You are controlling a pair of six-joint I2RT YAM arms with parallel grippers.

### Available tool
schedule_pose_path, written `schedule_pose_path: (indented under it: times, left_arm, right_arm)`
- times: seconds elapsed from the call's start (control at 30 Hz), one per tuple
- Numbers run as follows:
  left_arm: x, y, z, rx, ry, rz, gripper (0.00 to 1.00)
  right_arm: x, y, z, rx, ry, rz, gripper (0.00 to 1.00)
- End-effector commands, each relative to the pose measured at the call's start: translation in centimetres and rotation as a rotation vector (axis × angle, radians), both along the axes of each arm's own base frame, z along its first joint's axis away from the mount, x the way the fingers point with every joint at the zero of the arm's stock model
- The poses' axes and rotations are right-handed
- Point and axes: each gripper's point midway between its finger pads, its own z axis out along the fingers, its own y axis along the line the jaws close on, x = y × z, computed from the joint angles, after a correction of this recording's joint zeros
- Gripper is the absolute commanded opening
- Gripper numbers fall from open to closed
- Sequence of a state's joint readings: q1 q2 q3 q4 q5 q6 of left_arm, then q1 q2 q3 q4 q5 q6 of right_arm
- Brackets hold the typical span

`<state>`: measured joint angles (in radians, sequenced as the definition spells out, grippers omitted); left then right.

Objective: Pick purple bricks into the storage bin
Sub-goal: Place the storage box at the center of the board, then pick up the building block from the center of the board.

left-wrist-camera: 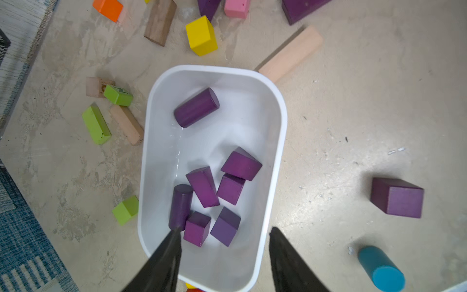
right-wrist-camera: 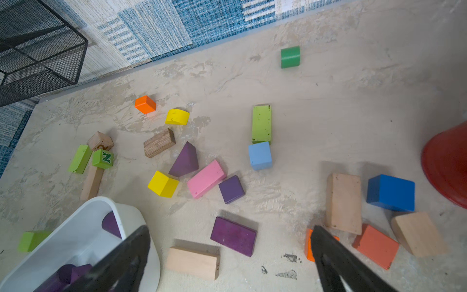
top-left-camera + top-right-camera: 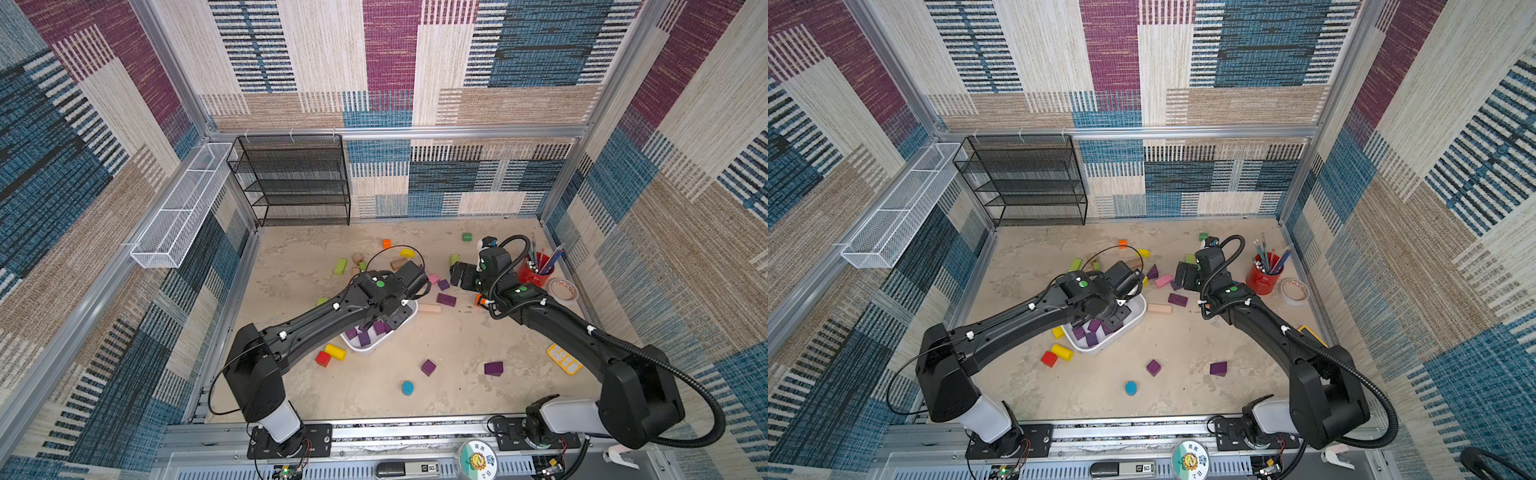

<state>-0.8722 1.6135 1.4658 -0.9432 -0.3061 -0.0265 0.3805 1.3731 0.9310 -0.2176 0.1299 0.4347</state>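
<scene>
Purple bricks I judged light, rigid, smooth wood; seven lay in the bin [image 1: 280, 126], five loose outside. Left gripper [image 1: 225, 231] hung half-open above the bin, right gripper [image 2: 230, 227] wide, both empty. Flat opposite faces suited gripping.

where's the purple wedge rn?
The purple wedge lies on the table, outside the storage bin, beside the pink bar and yellow cube in the right wrist view.

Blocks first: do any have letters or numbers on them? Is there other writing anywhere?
"N": on the green cube.
"50": on the black device by the front rail.
Round sticker: its characters are too small to read.
Wooden cube: its mark is partly hidden and unreadable.
</scene>
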Motion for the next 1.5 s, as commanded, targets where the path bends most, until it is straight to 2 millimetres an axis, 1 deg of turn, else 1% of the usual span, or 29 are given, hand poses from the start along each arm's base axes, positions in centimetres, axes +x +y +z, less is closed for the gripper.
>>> schedule_pose_path:
  times: [0.0,0.17,0.3,0.4,0.5,0.57,0.67,0.77,0.9,0.93,0.97,1.0,1.07,1.27,1.47]
  left_arm:
    - [-0.2,-0.2,1.9,-0.097,0.016,-0.007,0.61]
    - [0.0,0.1,4.7,-0.247,-0.03,-0.005,0.66]
    - [0.0,0.7,6.0,-0.375,-0.055,0.007,0.72]
    - [0.8,1.9,6.5,-0.447,-0.08,0.039,0.78]
    - [1.4,3.0,6.4,-0.457,-0.094,0.067,0.82]
    - [1.9,3.6,6.2,-0.472,-0.096,0.084,0.84]
    - [2.3,3.9,5.6,-0.521,-0.081,0.098,0.86]
    - [2.7,4.4,5.3,-0.526,-0.083,0.11,0.87]
    - [3.2,5.1,5.4,-0.519,-0.116,0.128,0.88]
    - [3.2,5.3,5.4,-0.517,-0.117,0.132,0.9]
    - [3.3,5.4,5.4,-0.519,-0.122,0.139,0.99]
    - [3.3,5.5,5.3,-0.52,-0.124,0.145,1.0]
    - [3.3,5.5,5.5,-0.529,-0.124,0.148,1.0]
    - [3.2,5.4,5.8,-0.551,-0.122,0.144,1.0]
    - [3.1,5.2,5.8,-0.569,-0.119,0.14,1.0]
  right_arm:
    - [0.7,0.8,0.4,-0.002,-0.01,0.031,1.0]
    - [1.9,1.8,0.2,-0.016,0.007,0.045,1.0]
    - [2.7,3.0,-0.2,-0.028,0.027,0.054,1.0]
    - [3.3,4.0,-0.7,-0.038,0.045,0.055,1.0]
    - [3.8,5.1,-1.5,-0.044,0.069,0.05,1.0]
    - [4.2,5.8,-1.9,-0.049,0.087,0.042,1.0]
    - [4.9,7.0,-2.3,-0.033,0.099,0.032,1.0]
    - [5.8,8.1,-2.8,-0.013,0.112,0.019,1.0]
    - [7.1,9.4,-2.6,0.011,0.109,-0.001,1.0]
    - [7.3,9.7,-2.5,0.015,0.111,-0.009,1.0]
    - [7.6,9.8,-2.4,0.017,0.112,-0.018,1.0]
    - [7.7,9.9,-2.4,0.023,0.114,-0.033,1.0]
    - [7.8,10.3,-2.5,0.031,0.116,-0.039,1.0]
    - [8.0,10.8,-3.7,0.05,0.158,-0.057,1.0]
    - [8.4,10.9,-4.7,0.051,0.195,-0.099,0.98]
